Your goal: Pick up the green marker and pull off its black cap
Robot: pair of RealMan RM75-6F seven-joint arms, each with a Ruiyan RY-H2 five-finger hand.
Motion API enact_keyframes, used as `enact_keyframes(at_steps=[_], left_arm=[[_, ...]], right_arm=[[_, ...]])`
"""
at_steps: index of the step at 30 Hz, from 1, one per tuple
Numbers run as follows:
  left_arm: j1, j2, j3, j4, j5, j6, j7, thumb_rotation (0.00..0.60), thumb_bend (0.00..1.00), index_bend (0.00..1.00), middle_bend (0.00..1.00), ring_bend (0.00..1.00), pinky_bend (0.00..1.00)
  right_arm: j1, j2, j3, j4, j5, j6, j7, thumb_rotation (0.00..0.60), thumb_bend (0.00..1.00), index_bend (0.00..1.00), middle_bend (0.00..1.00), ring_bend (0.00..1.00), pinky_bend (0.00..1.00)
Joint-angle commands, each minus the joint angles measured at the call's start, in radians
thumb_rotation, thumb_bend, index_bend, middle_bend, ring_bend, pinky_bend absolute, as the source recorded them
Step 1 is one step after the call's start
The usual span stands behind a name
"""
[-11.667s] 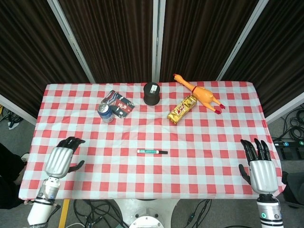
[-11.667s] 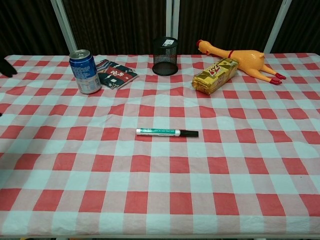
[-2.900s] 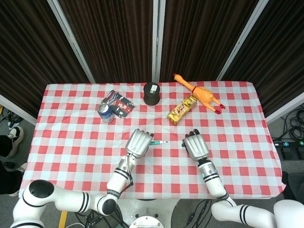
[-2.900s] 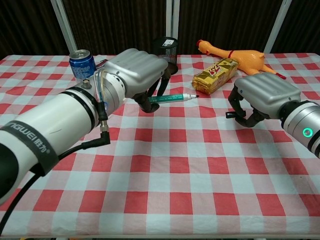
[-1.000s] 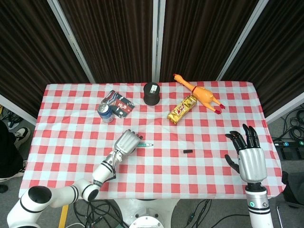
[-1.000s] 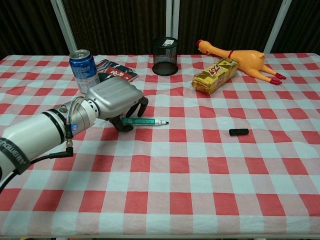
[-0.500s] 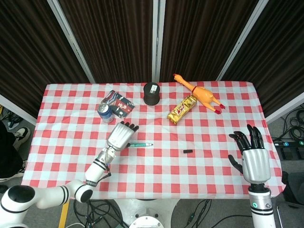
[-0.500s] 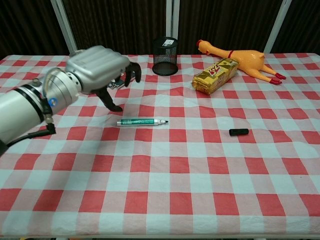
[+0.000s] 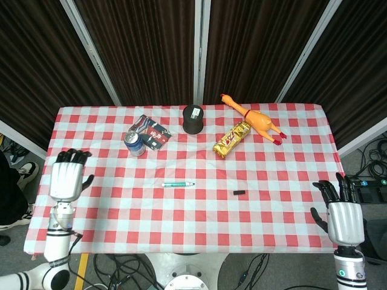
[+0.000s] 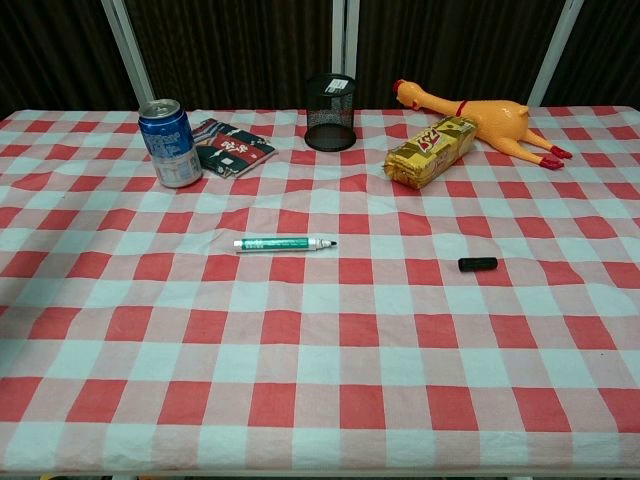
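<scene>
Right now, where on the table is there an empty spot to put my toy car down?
The whole near strip of the checked tablecloth, in front of the green marker and the black cap, is bare. The gap between those two is free as well. The far edge is crowded: soda can, snack packet, mesh cup, candy bar, rubber chicken.

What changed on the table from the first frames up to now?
The green marker lost its black cap, which now lies apart to its right; the marker was put down left of where it started. Left robot hand and right robot hand released and withdrew, open. Can, cup, chicken and snack bar stayed.
</scene>
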Motion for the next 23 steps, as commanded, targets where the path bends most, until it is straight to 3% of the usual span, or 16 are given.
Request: enact_keyframes(at_steps=[1, 3, 6, 15, 23], left_arm=[[0.105, 0.052, 0.069, -0.004, -0.019, 0.033, -0.094, 0.6, 0.17, 0.33, 0.33, 0.23, 0.25], [0.137, 0.06, 0.086, -0.003, -0.022, 0.036, -0.122, 0.6, 0.17, 0.32, 0.31, 0.22, 0.24], [0.187, 0.069, 0.111, -0.001, 0.0, 0.057, -0.178, 0.594, 0.17, 0.3, 0.28, 0.19, 0.21], [0.273, 0.099, 0.153, 0.017, 0.12, 0.122, -0.26, 0.505, 0.17, 0.29, 0.26, 0.18, 0.2], [0.289, 0.126, 0.146, 0.06, 0.174, 0.09, -0.345, 0.556, 0.17, 0.3, 0.27, 0.18, 0.2]], right_arm=[[-0.039, 0.002, -0.032, 0.043, 0.035, -0.011, -0.059, 0.6, 0.17, 0.21, 0.23, 0.0, 0.03], [-0.056, -0.012, -0.04, 0.081, 0.046, -0.007, -0.098, 0.6, 0.2, 0.17, 0.21, 0.0, 0.01], [-0.078, -0.026, -0.054, 0.127, 0.05, -0.009, -0.043, 0.6, 0.24, 0.11, 0.17, 0.0, 0.0], [-0.116, -0.019, -0.052, 0.2, 0.015, 0.032, 0.086, 0.6, 0.26, 0.11, 0.16, 0.0, 0.0], [-0.128, -0.014, -0.039, 0.187, 0.011, 0.032, 0.089, 0.6, 0.26, 0.11, 0.16, 0.0, 0.0]])
